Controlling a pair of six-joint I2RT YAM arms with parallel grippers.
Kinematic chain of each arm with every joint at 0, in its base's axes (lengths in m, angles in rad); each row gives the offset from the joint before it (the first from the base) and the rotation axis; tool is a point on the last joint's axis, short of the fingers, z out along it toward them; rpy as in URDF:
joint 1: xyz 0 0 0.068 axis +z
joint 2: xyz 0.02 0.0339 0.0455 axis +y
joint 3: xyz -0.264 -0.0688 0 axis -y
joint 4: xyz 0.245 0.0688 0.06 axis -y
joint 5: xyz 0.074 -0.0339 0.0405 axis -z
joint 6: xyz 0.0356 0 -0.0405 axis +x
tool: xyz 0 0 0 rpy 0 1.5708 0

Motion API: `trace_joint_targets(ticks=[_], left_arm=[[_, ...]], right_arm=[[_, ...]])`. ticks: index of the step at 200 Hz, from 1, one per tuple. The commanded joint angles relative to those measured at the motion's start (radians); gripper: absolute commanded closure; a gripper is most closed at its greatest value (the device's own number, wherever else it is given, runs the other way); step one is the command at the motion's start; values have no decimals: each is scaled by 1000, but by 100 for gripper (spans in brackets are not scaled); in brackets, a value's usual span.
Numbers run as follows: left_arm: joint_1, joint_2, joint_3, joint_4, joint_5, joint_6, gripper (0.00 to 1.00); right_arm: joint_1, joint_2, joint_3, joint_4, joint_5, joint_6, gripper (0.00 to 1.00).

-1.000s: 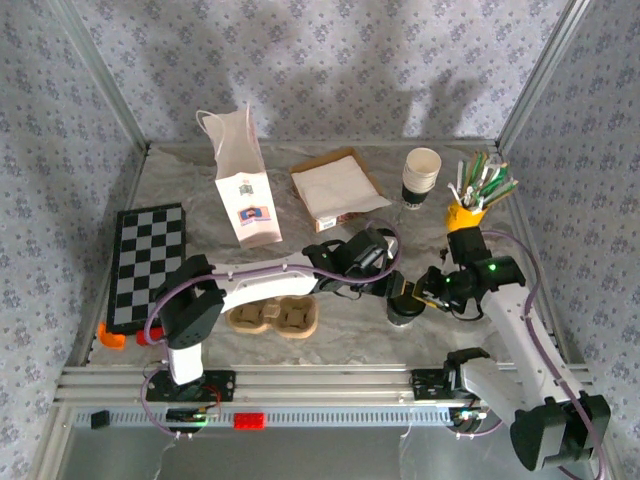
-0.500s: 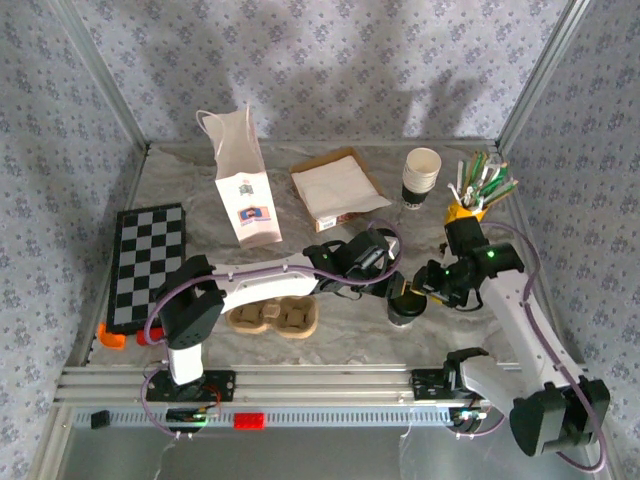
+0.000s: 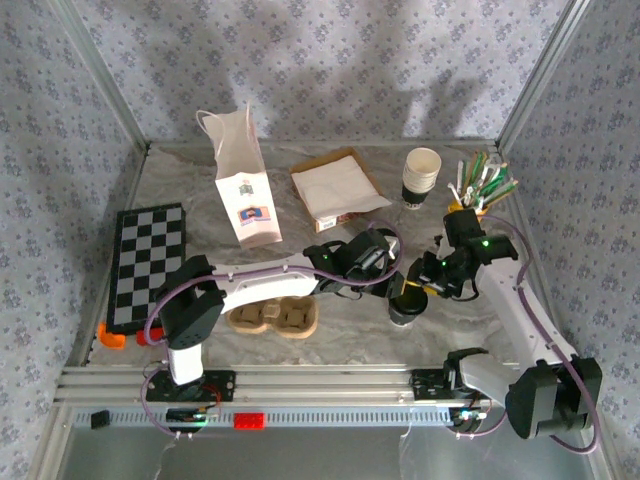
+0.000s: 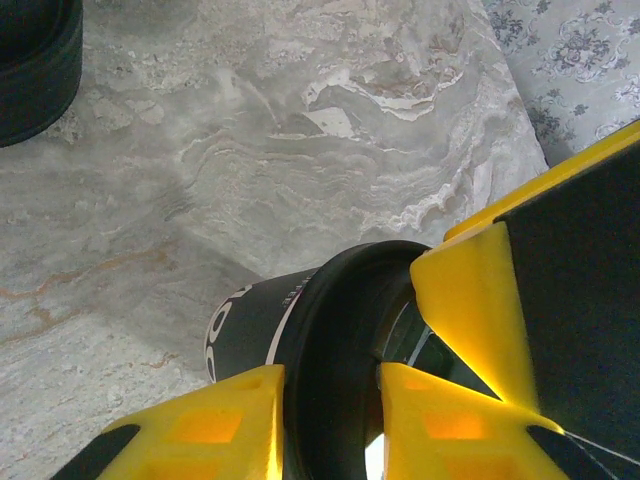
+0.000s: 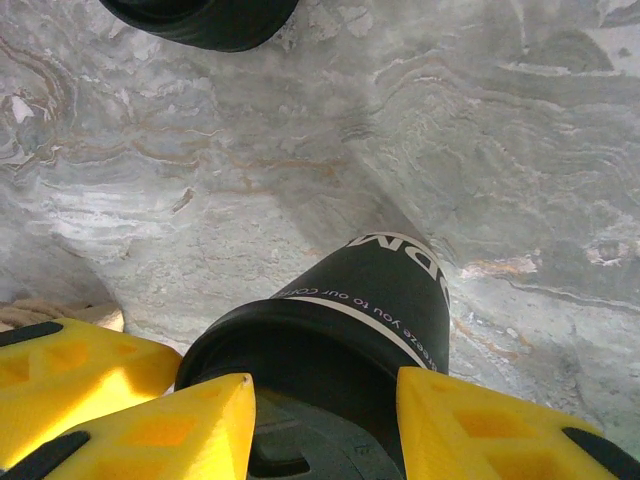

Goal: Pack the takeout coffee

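Mostly in view from above, the small black paper cup with a round black plastic lid [image 3: 403, 311] stands on the grey marbled, stone-look worktop [image 3: 350, 340], at about 4 o'clock from its middle. It sits between the ends of both arms. The left tool [image 3: 392, 288] reaches it from 9 o'clock and the right tool [image 3: 422, 284] from 2 o'clock, and together they cover part of its lid.

In the left wrist view the left tool [image 4: 332, 425] is clenched on the lid's rim. Its moulded yellow plastic fingers [image 4: 200, 430] sit hard against the glossy rim on either side, and a sliver of the cup [image 4: 245, 330], black with white lettering, shows beyond them. A yellow-and-black block [image 4: 540, 260] at 3 o'clock hides the lid's far edge; I cannot tell whose it is.

In the right wrist view the right tool [image 5: 325, 430] straddles the cup [image 5: 385, 290], which is matte black, tapered and printed with curved white text. Whether its fingers [image 5: 150, 420] touch the cup cannot be told, as the frame's bottom edge cuts them off. A black round shape [image 5: 200, 15] is cropped at 12 o'clock.
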Motion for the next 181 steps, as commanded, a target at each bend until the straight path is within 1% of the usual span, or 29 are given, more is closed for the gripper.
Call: trace_joint_targets(ticks=[1, 26, 67, 104, 126, 137, 156, 181], left_arm=[[-12, 28, -26, -122, -20, 23, 73], [-12, 32, -17, -125, -38, 21, 73], [-12, 6, -6, -114, -50, 30, 72], [-11, -29, 28, -98, -63, 40, 59], [-10, -59, 20, -132, -91, 11, 57], [-11, -78, 3, -137, -91, -7, 56], [-11, -105, -36, -112, -48, -35, 53], [-11, -132, -70, -83, -28, -53, 51]], right_arm=[[-6, -8, -46, -1, 30, -21, 58], [-6, -47, -88, 10, 23, 30, 60], [5, -52, -108, 5, 45, 31, 60], [21, -77, -50, -11, 45, 33, 58], [30, -84, -26, -32, 54, 37, 52], [38, -88, -14, -48, 61, 36, 52], [43, -101, 7, -74, 69, 37, 46], [57, -112, 37, -113, 71, 37, 43]])
